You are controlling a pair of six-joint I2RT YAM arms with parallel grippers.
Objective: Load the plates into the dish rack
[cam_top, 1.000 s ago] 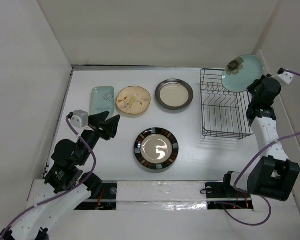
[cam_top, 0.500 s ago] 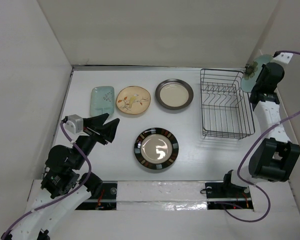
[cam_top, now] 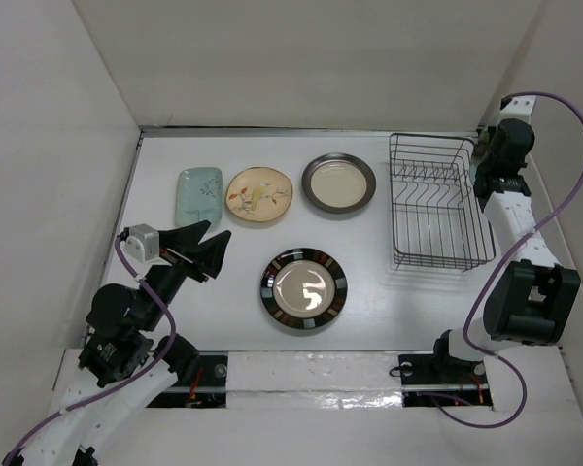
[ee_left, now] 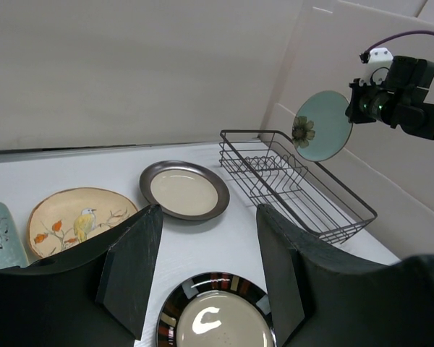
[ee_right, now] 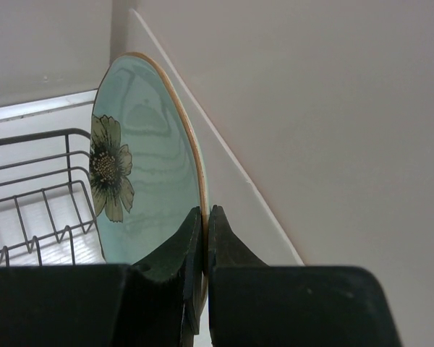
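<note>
My right gripper [ee_right: 205, 217] is shut on the rim of the pale-green round plate [ee_right: 141, 188], which has a flower print. It holds the plate upright in the air by the far right corner of the dark wire dish rack [cam_top: 439, 201]; the left wrist view shows the plate [ee_left: 322, 125] above the rack's far end [ee_left: 296, 184]. My left gripper [cam_top: 209, 243] is open and empty, hovering left of the striped-rim plate [cam_top: 304, 288]. The pale-green rectangular plate [cam_top: 198, 193], the cream floral plate [cam_top: 259, 195] and the brown-rimmed plate [cam_top: 339, 183] lie in a row at the back.
The rack holds no dishes and stands at the right, close to the right wall [cam_top: 564, 194]. White walls enclose the table on the left, back and right. The arm bases sit at the near edge.
My right arm has swung the round green plate from over the rack's far right corner toward the right wall and turned it edge-on to the top camera. My left arm shifted slightly.
</note>
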